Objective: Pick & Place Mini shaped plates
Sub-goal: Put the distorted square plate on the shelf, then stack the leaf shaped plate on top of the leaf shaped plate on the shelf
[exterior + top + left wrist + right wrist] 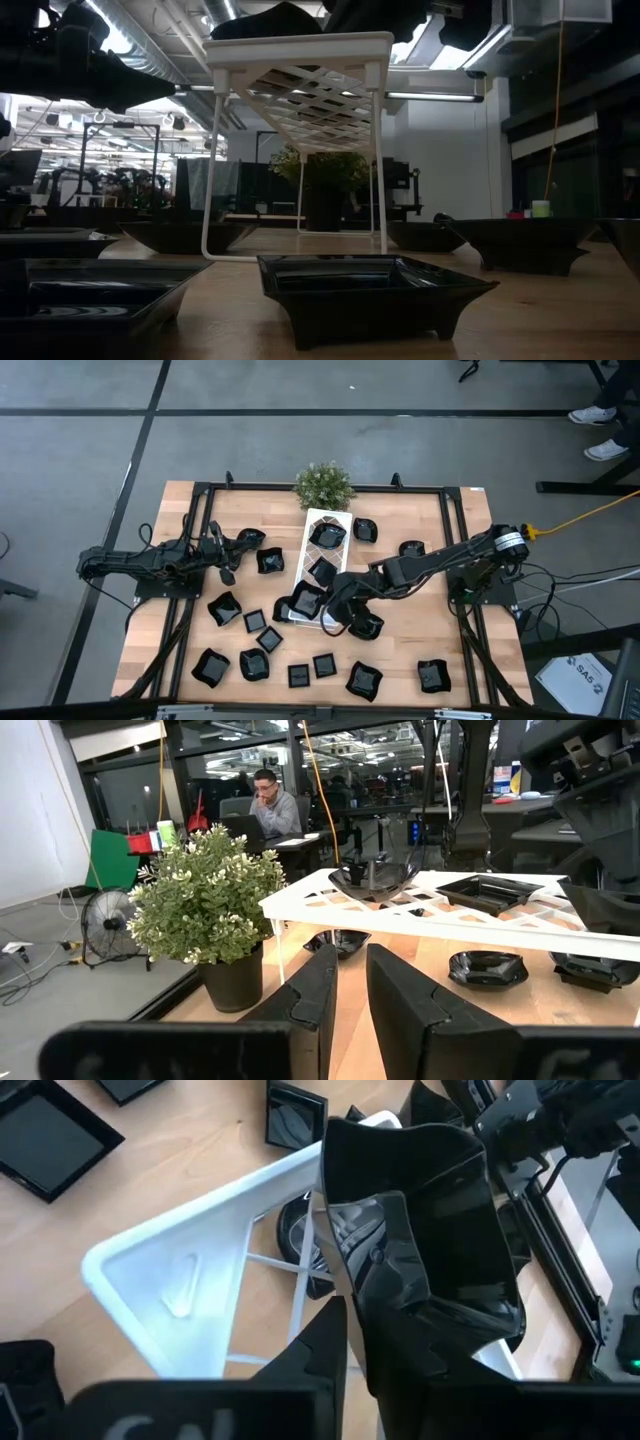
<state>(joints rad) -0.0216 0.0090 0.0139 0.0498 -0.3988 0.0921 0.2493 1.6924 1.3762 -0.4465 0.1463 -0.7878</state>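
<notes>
while the left gripper (228, 573) waits, right gripper (335, 600) jaws grasp a black dish (420, 1240) over the tray (190, 1280).

The mini shaped plates (223, 608) were glossy black, scattered over a pale, light-brown wooden counter (400, 660) with visible grain. The long tray (325, 520) was white, cut through with a diamond lattice pattern. At the far edge, the potted plant (323, 484) showed green leaves tipped pale, in a dark pot. Both arms were dark.
</notes>
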